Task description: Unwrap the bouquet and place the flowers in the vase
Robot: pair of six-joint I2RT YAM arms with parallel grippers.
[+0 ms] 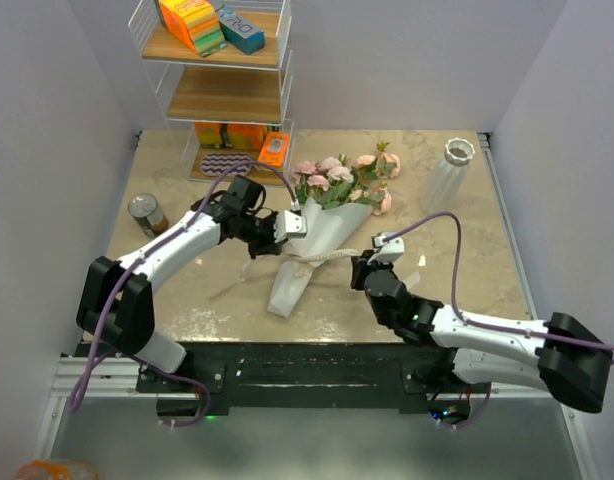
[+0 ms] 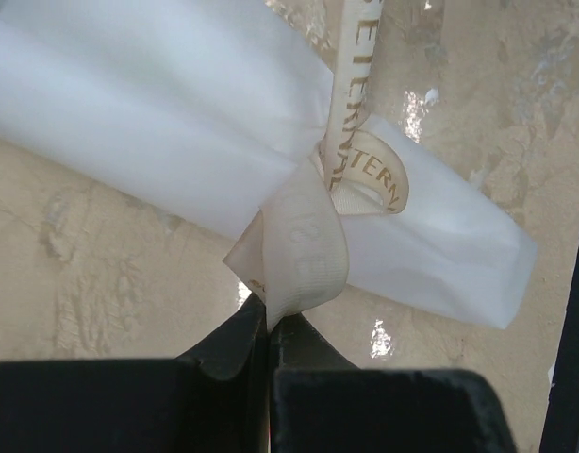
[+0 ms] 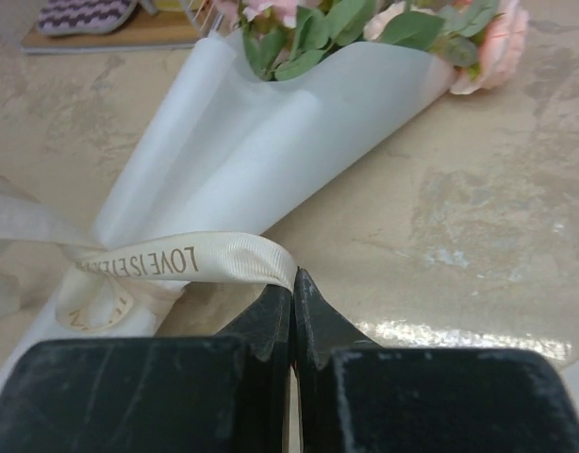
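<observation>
On the table (image 1: pixel 187 290), the bouquet's (image 1: pixel 322 225) tail points at the near edge; its ribbon (image 3: pixel 190 260) knot lies between left claw (image 2: pixel 271 326) and right claw (image 3: pixel 292 288), each clamped on ribbon.

Right gripper (image 3: pixel 292 283): both black fingers pressed together, tips pinching one end of the cream ribbon (image 3: pixel 205 260). Ribbon runs left from the tips, taut, gold lettering upside down, to a knot at the narrow end of the bouquet (image 3: pixel 271 142). Bouquet lies flat on the marbled table (image 3: pixel 478 208); white paper cone opens away from the camera. Green leaves (image 3: pixel 318 28) and pale pink roses (image 3: pixel 488 47) at its mouth. Purple zigzag-patterned item (image 3: pixel 82 11) on a board, far left.
</observation>
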